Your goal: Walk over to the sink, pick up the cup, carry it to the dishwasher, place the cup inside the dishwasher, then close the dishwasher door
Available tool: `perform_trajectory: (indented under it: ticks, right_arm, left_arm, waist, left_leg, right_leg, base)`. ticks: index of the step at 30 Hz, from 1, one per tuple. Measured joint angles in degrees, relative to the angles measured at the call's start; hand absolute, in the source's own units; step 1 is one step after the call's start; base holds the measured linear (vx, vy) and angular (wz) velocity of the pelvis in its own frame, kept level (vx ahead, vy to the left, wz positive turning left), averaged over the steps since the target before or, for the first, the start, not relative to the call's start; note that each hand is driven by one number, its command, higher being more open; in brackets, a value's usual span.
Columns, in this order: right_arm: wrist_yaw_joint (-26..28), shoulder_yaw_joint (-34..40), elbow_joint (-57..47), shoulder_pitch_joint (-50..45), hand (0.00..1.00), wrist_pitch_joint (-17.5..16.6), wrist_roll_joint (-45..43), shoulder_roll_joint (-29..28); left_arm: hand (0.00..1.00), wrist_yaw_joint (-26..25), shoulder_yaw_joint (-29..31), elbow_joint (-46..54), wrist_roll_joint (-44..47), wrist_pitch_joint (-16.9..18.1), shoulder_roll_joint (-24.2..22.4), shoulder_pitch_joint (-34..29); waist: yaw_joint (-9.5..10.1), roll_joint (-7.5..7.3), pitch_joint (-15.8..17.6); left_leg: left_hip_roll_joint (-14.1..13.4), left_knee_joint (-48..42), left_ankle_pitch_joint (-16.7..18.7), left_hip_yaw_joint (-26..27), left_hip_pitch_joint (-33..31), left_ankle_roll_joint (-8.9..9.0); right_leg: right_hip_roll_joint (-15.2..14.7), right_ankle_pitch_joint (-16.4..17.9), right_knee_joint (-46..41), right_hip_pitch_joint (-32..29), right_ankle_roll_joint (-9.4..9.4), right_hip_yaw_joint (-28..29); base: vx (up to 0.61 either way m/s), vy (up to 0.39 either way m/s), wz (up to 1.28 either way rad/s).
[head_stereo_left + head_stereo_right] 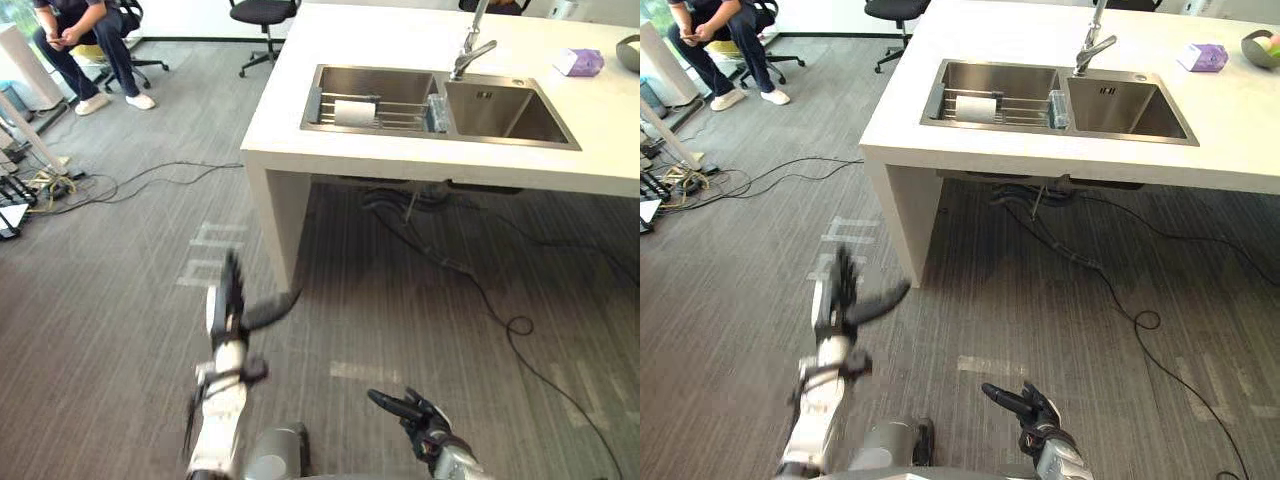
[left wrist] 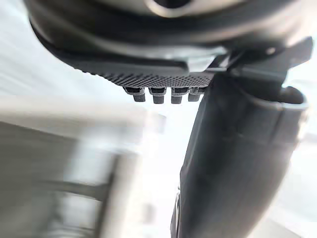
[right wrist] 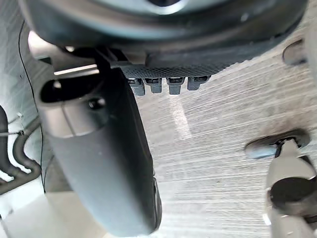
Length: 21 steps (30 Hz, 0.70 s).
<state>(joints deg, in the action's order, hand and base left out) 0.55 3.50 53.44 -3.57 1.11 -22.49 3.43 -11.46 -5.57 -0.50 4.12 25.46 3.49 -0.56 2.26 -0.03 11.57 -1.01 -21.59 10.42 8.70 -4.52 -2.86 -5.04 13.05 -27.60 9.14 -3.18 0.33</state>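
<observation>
One cup [image 1: 355, 112] sits in one two-basin sink [image 1: 520, 82]

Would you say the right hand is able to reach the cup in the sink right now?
Probably not yet: the right hand hangs low over the floor, short of the counter, while the cup lies in the sink rack on top. Nothing blocks it; stepping closer should help.
</observation>
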Motion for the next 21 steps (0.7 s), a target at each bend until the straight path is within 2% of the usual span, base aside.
perform_trajectory:
  ticks: [1, 2, 3, 4, 6, 7, 9, 11, 12, 13, 14, 16, 17, 19, 21]
  right_arm:
    - [-0.72, 0.20, -0.01, -0.03, 1.00, 0.28, 0.01, 0.38]
    - [-1.06, 0.42, -0.01, 0.01, 1.00, 0.27, 0.03, 0.45]
    - [-1.09, 0.91, -0.11, -0.73, 1.00, -0.07, -0.04, 1.33]
    - [-0.73, 0.93, -0.36, -0.99, 1.00, -1.14, 0.18, 2.05]
    - [-0.64, 0.85, -0.53, -0.82, 1.00, -2.16, 0.27, 2.75]
    - [-0.70, 0.74, -0.53, -0.57, 1.00, -3.15, 0.26, 2.63]
    - [-0.89, 0.77, -0.45, -0.37, 1.00, -3.54, 0.20, 2.33]
    - [-1.65, 0.76, -0.44, -0.62, 1.00, -3.65, 0.19, 1.95]
    - [-2.26, 0.74, -0.43, -0.99, 1.00, -3.47, 0.44, 1.66]
    - [-2.65, 0.78, -0.42, -1.60, 1.00, -3.04, 0.87, 1.26]
    - [-3.53, 1.19, -0.73, -2.19, 1.00, -2.26, 1.95, 1.68]
    - [-4.99, 1.53, -1.04, -1.28, 1.00, -1.87, 5.35, 2.27]
    - [-5.02, 2.06, -1.61, -1.46, 1.00, -0.88, 7.30, 1.92]
    - [-4.84, 3.55, -3.40, -1.90, 1.00, 0.34, 8.18, 1.28]
    - [-3.94, 3.81, -5.18, -2.65, 1.00, 1.45, 9.20, 1.17]
  left_arm:
    - [1.00, -1.13, 0.18, 2.75, -1.80, 1.88, 0.26, 1.00]
    - [1.00, -1.63, 0.26, 4.37, -2.32, 2.09, 0.37, 1.05]
    - [1.00, -2.91, 0.19, 6.01, -3.27, 3.47, 0.60, 0.85]
    - [1.00, -5.02, 0.14, 7.23, -4.79, 4.00, 0.73, 0.78]
    - [1.00, -7.59, 0.19, 7.50, -6.15, 4.42, 0.94, 0.78]
    - [1.00, -10.32, 0.07, 7.52, -7.42, 4.11, 1.36, 0.91]
    - [1.00, -11.89, -0.37, 7.41, -7.60, 3.17, 2.13, 0.95]
    - [1.00, -12.43, -1.85, 7.38, -7.53, 0.77, 3.44, 1.46]
    - [1.00, -12.40, -2.91, 7.38, -7.79, -0.42, 4.31, 2.15]
    - [1.00, -12.50, -3.41, 7.40, -8.48, -1.15, 4.93, 2.32]
    - [1.00, -12.82, -4.87, 6.78, -11.89, -3.43, 5.38, 2.17]
    - [1.00, -12.92, -7.02, 6.81, -13.70, -6.62, 5.36, 3.06]
    - [1.00, -12.78, -8.94, 6.74, -14.47, -8.28, 5.10, 4.61]
    - [1.00, -12.10, -9.70, 6.77, -15.40, -8.89, 4.33, 6.34]
    - [1.00, -12.05, -9.37, 7.54, -15.46, -9.51, 4.36, 6.93]
  waist:
    - [-0.33, -0.21, -0.05]
    - [-0.41, -0.33, 0.00]
    - [-0.82, -0.31, -0.12]
    - [-1.20, -0.50, -0.12]
    - [-1.77, -0.15, -0.27]
    - [-2.44, 0.00, -0.43]
    - [-3.05, -0.12, -0.39]
    - [-3.38, -0.11, -0.39]
    - [-3.35, -0.20, -0.44]
    - [-3.33, -0.85, -0.81]
    - [-3.60, 1.02, -0.94]
    - [-3.34, 3.11, -1.30]
    - [-3.80, 3.17, -1.27]
    - [-4.93, 2.93, -1.30]
    - [-4.87, 3.16, -1.83]
  left_leg:
    - [0.65, 1.82, 0.52, 1.38, 3.58, -0.34]
    - [0.96, 2.46, 0.92, 2.05, 5.39, -0.54]
    - [1.33, 3.90, 1.85, 2.94, 9.26, -1.03]
    - [1.73, 5.32, 2.48, 3.68, 12.73, -1.19]
    - [1.11, 7.44, 2.88, 4.29, 15.93, -0.74]
    - [-0.42, 9.38, 2.76, 4.42, 17.85, 0.29]
    - [-2.20, 10.73, 2.72, 4.31, 19.75, 1.57]
    - [-4.32, 11.36, 3.62, 4.31, 21.72, 3.39]
    - [-5.17, 11.21, 4.94, 4.37, 22.65, 5.56]
    - [-5.16, 10.88, 5.69, 4.34, 23.04, 6.56]
    - [-7.08, 9.16, 7.65, 4.37, 24.49, 8.55]
    - [-9.51, 6.44, 8.03, 4.15, 24.11, 8.41]
    - [-10.22, 5.46, 7.91, 3.08, 24.19, 8.26]
    - [-10.96, 3.59, 7.54, 2.14, 24.69, 8.00]
    - [-11.43, 1.28, 7.47, 2.05, 24.65, 7.89]
  right_leg:
    - [-1.60, -2.29, -10.43, -3.93, -4.70, -0.31]
    - [-2.77, -4.62, -15.57, -5.90, -8.21, -0.87]
    - [-5.80, -10.69, -24.40, -8.84, -7.30, -3.35]
    - [-9.15, -10.81, -33.46, -12.10, -3.16, -6.97]
    - [-10.33, -7.19, -39.42, -16.76, 1.67, -9.25]
    - [-9.55, -4.54, -36.50, -20.46, 1.84, -11.27]
    - [-8.79, -3.02, -27.92, -22.17, 1.49, -14.28]
    - [-7.76, -3.24, -10.43, -22.28, 1.33, -17.46]
    - [-6.46, -6.26, 1.51, -21.94, 1.90, -17.49]
    - [-5.62, -9.48, 8.04, -21.11, 2.57, -16.56]
    - [-2.47, -20.72, 13.15, -18.80, 3.10, -14.85]
    - [1.06, -19.88, 13.46, -18.33, 4.18, -13.15]
    - [2.03, -18.13, 11.61, -18.33, 4.83, -12.96]
    - [2.57, -14.85, 7.89, -18.71, 4.93, -12.93]
    - [3.26, -11.61, 4.94, -20.04, 4.61, -12.53]
  base:
    - [0.23, 0.094, -0.51]
    - [0.25, 0.092, -0.49]
    - [0.26, 0.069, -0.40]
    - [0.26, 0.045, -0.35]
    - [0.27, -0.039, -0.17]
    - [0.24, -0.073, -0.04]
    - [0.26, -0.123, 0.04]
    - [0.41, -0.260, 0.02]
    - [0.38, -0.267, -0.05]
    - [0.42, -0.280, -0.16]
    - [0.34, -0.207, -0.30]
    - [0.39, -0.255, -0.62]
    - [0.30, -0.243, -0.48]
    - [0.15, -0.172, -0.15]
    - [0.09, -0.182, -0.27]
